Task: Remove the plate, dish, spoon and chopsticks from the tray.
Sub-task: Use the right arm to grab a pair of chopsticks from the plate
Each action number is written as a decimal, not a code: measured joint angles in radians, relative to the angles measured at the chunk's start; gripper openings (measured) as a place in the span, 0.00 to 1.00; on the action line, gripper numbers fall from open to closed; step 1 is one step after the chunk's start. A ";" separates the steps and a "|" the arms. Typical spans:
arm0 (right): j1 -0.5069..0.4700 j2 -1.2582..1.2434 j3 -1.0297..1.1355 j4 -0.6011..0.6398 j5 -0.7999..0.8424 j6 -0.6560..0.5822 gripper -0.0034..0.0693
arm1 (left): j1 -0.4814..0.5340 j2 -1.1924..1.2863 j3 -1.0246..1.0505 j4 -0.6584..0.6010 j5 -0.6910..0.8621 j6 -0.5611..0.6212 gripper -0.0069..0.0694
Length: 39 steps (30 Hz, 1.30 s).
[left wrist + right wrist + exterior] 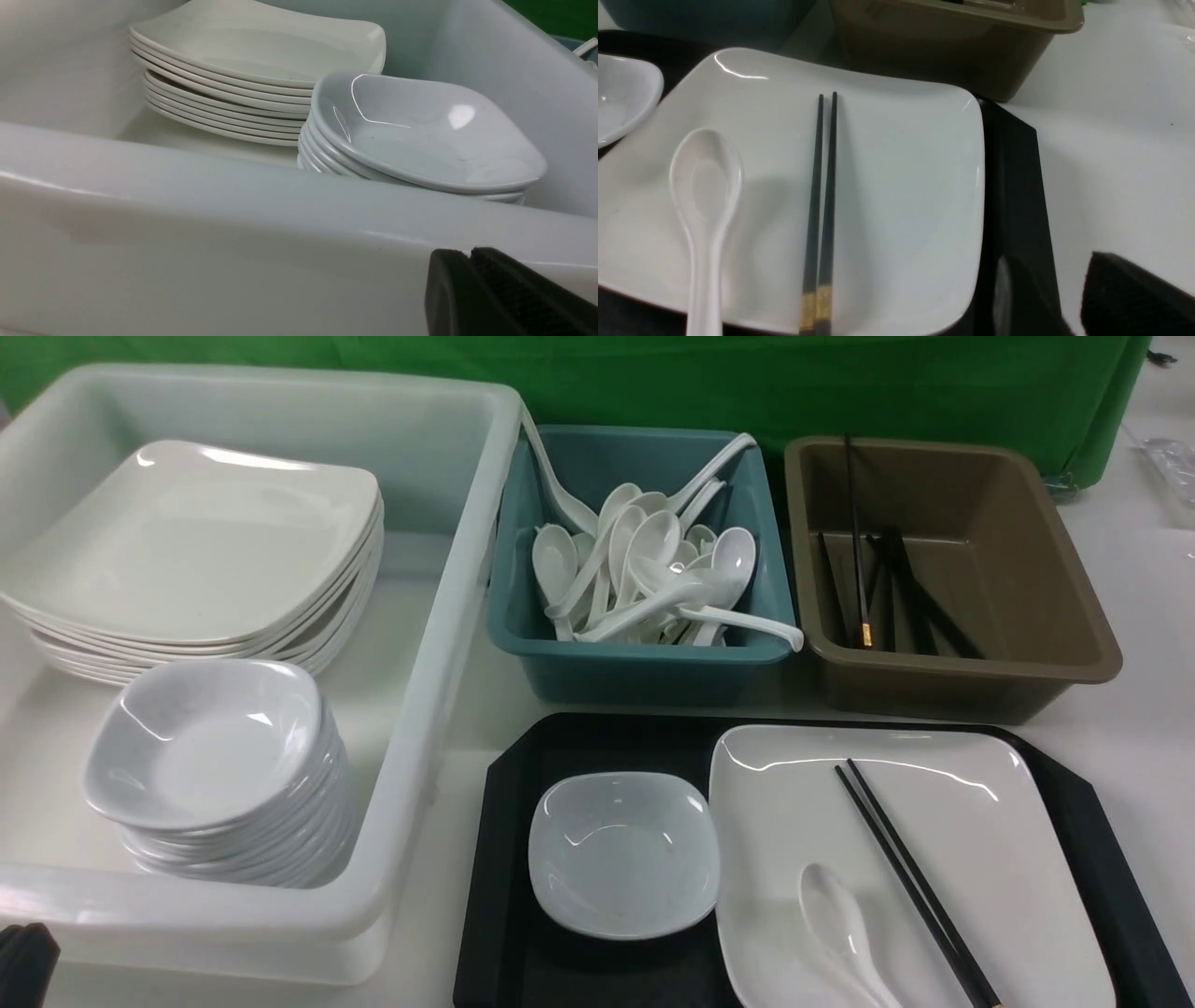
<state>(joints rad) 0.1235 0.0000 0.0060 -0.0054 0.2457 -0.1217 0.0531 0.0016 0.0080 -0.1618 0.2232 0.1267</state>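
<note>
Front view: the chopsticks (920,887) lie on the plate (775,821), right of the spoon (836,924). My right hand (1057,284) is spread and empty; I should pinch both sticks together squarely, skimming the glaze. My left hand (469,261) is pressed together.

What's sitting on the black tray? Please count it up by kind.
Large plate: 1
Small dish: 1
Spoon: 1
Chopsticks: 2
Total: 5
</note>
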 joint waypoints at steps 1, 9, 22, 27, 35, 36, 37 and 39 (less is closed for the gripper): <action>0.000 0.000 0.000 0.000 0.000 0.000 0.38 | 0.000 0.000 0.000 0.000 0.000 0.000 0.11; 0.000 0.000 0.000 0.000 0.000 0.000 0.38 | 0.000 0.000 0.000 -0.131 -0.124 -0.092 0.11; 0.000 0.000 0.000 0.000 0.000 0.000 0.38 | 0.000 0.057 -0.219 -0.252 -0.012 -0.220 0.11; 0.000 0.000 0.000 0.000 0.000 0.000 0.38 | -0.006 0.340 -0.468 -0.223 0.297 0.034 0.11; 0.000 0.000 0.000 0.000 0.000 0.000 0.38 | -0.245 0.639 -0.587 -0.214 0.286 0.152 0.11; 0.000 0.000 0.000 0.000 0.000 0.000 0.38 | -0.325 0.696 -0.589 -0.211 0.250 0.167 0.11; 0.000 0.000 0.000 0.000 0.000 0.000 0.38 | -0.350 0.712 -0.589 -0.214 0.235 0.170 0.11; 0.000 0.000 0.000 0.000 0.000 0.000 0.38 | -0.439 0.764 -0.589 -0.231 0.194 0.179 0.11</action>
<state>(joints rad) 0.1235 0.0000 0.0060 -0.0054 0.2457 -0.1217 -0.3858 0.7656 -0.5810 -0.3929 0.4171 0.3059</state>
